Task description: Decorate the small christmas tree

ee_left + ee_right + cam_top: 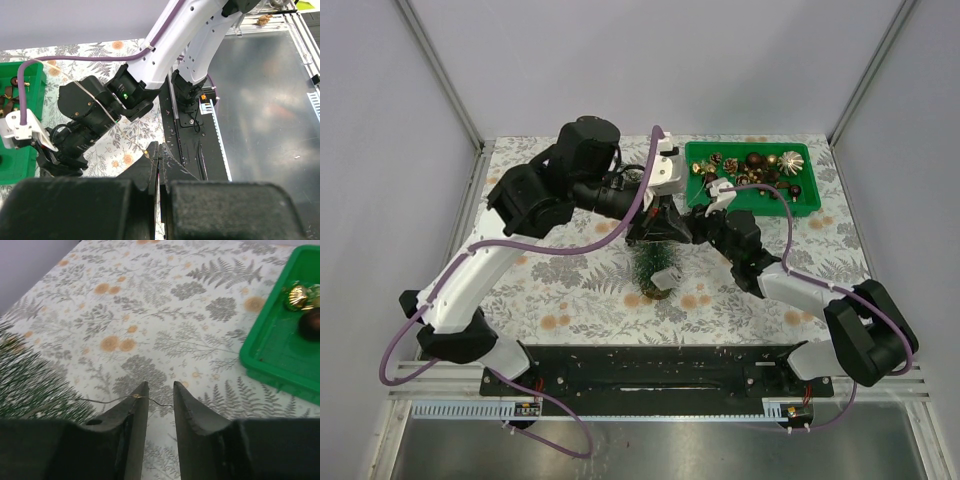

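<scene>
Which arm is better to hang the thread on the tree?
Probably left: the left gripper is shut on the thread by the tree. The right gripper is open, thread only crossing its tips.

We see the small christmas tree (652, 265) at the centre of the fern-patterned surface (570, 300), its brown base turned toward the lower edge of the frame. Both arms reach in from the lower corners, and the left pincer (655, 232) and right pincer (683, 230) meet just above its bristles. A green tray (808, 205) of ornaments (760, 165) sits at the upper right.
</scene>
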Robot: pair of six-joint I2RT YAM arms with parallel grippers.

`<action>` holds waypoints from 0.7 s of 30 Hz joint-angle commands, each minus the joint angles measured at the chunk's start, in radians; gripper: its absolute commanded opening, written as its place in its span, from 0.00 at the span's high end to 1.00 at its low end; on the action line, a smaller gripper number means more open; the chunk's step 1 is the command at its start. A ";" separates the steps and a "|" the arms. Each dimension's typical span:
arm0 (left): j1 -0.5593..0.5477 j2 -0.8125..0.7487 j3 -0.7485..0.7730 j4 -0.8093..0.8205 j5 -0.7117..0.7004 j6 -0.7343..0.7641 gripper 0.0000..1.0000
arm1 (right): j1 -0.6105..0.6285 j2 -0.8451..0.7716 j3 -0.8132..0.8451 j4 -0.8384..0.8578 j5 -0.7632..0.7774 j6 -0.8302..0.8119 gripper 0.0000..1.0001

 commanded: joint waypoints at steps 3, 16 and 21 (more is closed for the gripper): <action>0.002 -0.088 -0.005 -0.017 -0.005 0.043 1.00 | 0.002 -0.055 0.104 -0.021 0.232 -0.097 0.88; 0.132 -0.264 -0.142 -0.067 -0.063 0.112 1.00 | -0.033 -0.008 0.455 -0.190 0.349 -0.407 1.00; 0.192 -0.376 -0.278 -0.083 -0.109 0.135 1.00 | -0.072 0.032 0.553 -0.230 0.312 -0.447 1.00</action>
